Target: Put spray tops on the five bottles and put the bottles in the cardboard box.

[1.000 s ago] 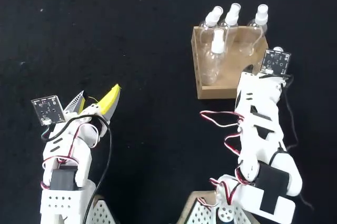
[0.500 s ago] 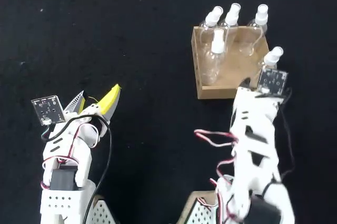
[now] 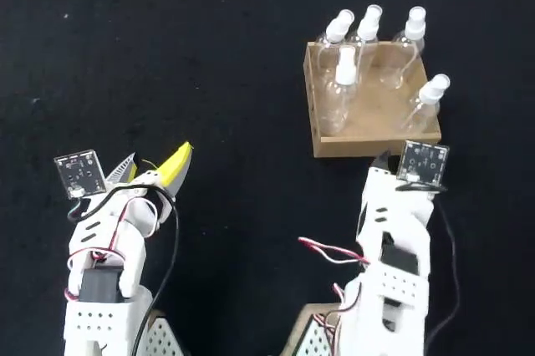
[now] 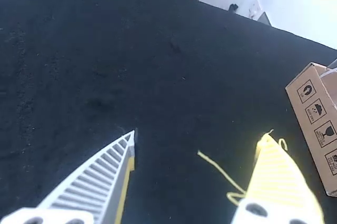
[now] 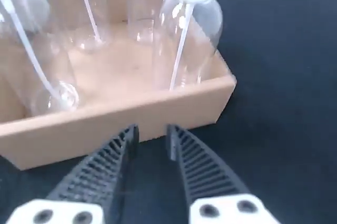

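Note:
The cardboard box stands at the back right, and all the clear bottles in it carry white spray tops. Three bottles line its far side, one stands near its left wall, and one stands in its near right corner. My right gripper sits just outside the box's near wall, narrowly open and holding nothing, facing the corner bottle. My left gripper stands wide open over bare cloth at the front left, yellow and grey fingers apart.
Black cloth covers the whole table. The box's side shows at the edge of the left wrist view. A red and white cable loops out beside the right arm. Room lies open on the left half and the middle.
My right arm has drawn back from the box toward the front edge, uncovering the bottle in the near right corner. The left arm has barely shifted.

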### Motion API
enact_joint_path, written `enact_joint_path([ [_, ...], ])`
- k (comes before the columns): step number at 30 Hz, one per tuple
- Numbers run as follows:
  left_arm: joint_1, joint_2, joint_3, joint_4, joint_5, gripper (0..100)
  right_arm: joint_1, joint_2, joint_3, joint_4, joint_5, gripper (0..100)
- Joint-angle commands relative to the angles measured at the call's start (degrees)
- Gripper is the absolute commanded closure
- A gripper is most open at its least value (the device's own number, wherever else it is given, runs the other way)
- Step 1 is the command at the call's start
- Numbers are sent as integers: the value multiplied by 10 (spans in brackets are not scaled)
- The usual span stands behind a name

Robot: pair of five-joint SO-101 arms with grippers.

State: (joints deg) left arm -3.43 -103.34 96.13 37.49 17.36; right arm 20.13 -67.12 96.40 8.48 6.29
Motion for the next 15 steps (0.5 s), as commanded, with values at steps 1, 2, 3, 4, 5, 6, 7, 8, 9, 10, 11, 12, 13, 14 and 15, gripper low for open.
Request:
enact_joint_path([
  [1,-6,-9,13,4,0,657,6,-88,8,120,4,943],
  [2,-6,-9,13,6,0,657,6,-108,8,160,4,942],
  [3,-6,-9,10,18,-1,657,6,-130,8,200,4,942],
  [4,-6,-9,5,32,-3,657,6,-150,8,239,4,942],
  [5,-6,-9,-3,45,-13,657,6,-167,8,275,5,942],
  [6,-6,-9,-11,55,-28,657,6,-184,8,308,5,942],
  [7,-6,-9,-17,64,-44,657,8,-199,8,337,5,942],
  [8,-6,-9,-18,67,-57,657,10,-213,8,365,5,942],
  [9,-2,-9,-16,64,-68,657,10,-225,8,390,5,942],
  [10,0,-9,-8,53,-76,657,11,-235,8,418,5,943],
  [11,1,-9,6,33,-78,657,11,-247,8,447,5,944],
  [12,0,-8,14,11,-76,657,11,-259,8,470,5,945],
  [13,-1,-7,13,-11,-76,657,11,-267,8,495,5,945],
  [14,-5,-9,12,-30,-78,657,11,-276,8,519,5,945],
  [15,-5,-9,12,-47,-80,657,11,-283,8,542,5,945],
])
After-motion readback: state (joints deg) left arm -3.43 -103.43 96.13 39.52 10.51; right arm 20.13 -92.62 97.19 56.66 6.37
